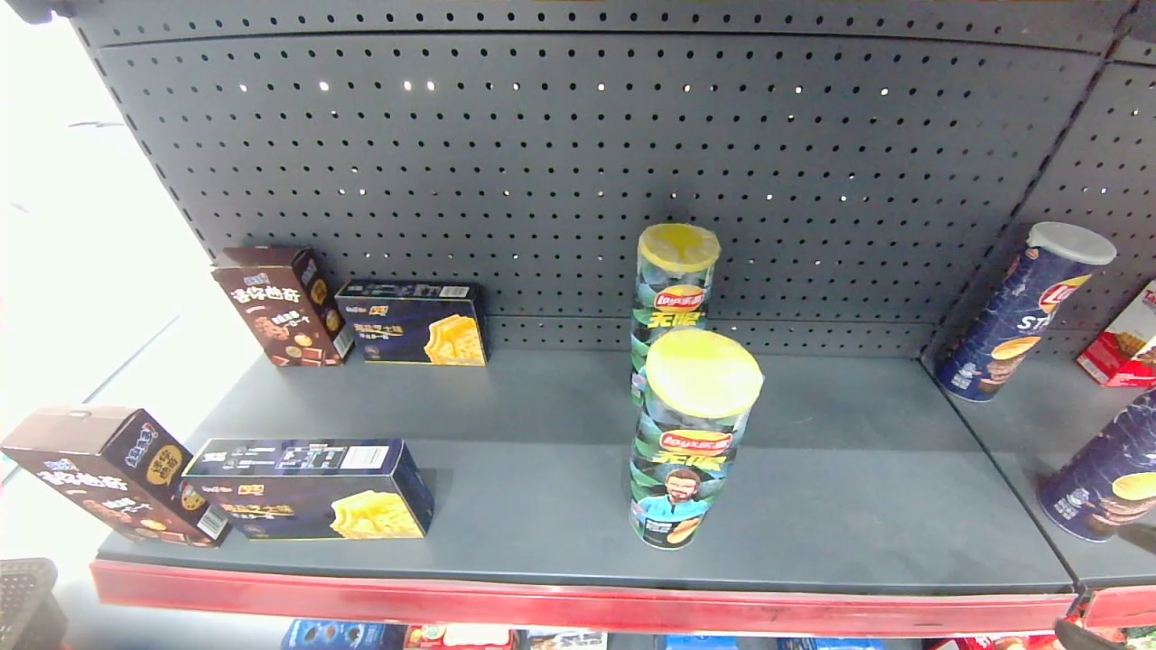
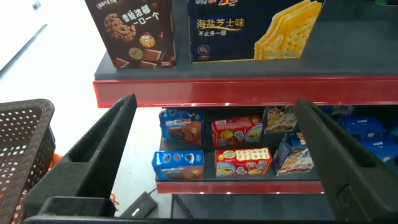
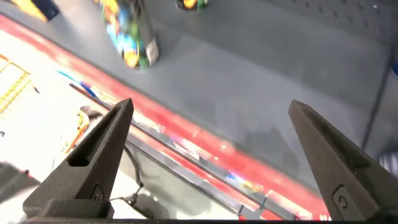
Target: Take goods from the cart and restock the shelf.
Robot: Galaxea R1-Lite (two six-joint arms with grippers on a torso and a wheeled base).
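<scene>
A: What do you have at the left end, down low?

B: One black mesh basket [image 2: 25, 149], rigid and latticed. Your left claw [image 2: 214, 155] hangs beside it, below the shelf's red lip, facing a lower tier of small blue and red packs. It is spread wide and grips nothing.

A: And on the shelf [image 1: 542, 397] itself?

B: It is a flat, matte grey deck with a perforated metal back panel [image 1: 560, 162]. At its left you have four glossy cardboard boxes, all rectangular. Two are brown: the front cookie box [image 1: 113, 474] at the corner and the rear cookie box [image 1: 280, 307] near the panel. Two are dark blue: the front cracker box [image 1: 312, 487] and the rear cracker box [image 1: 415, 323], each just right of a brown one.

A: And in the middle?

B: Two tall green cylinders with round yellow lids. The front can [image 1: 691, 442] stands upright near the edge, and the rear can [image 1: 677, 280] stands behind it.

A: And to the right?

B: In the next bay you have two blue cans [image 1: 1020, 311] and one red box [image 1: 1124, 348]. Your right claw [image 3: 211, 162] hovers over the shelf's red front edge, right of the front can. Its fingers are parted and nothing is between them.
</scene>
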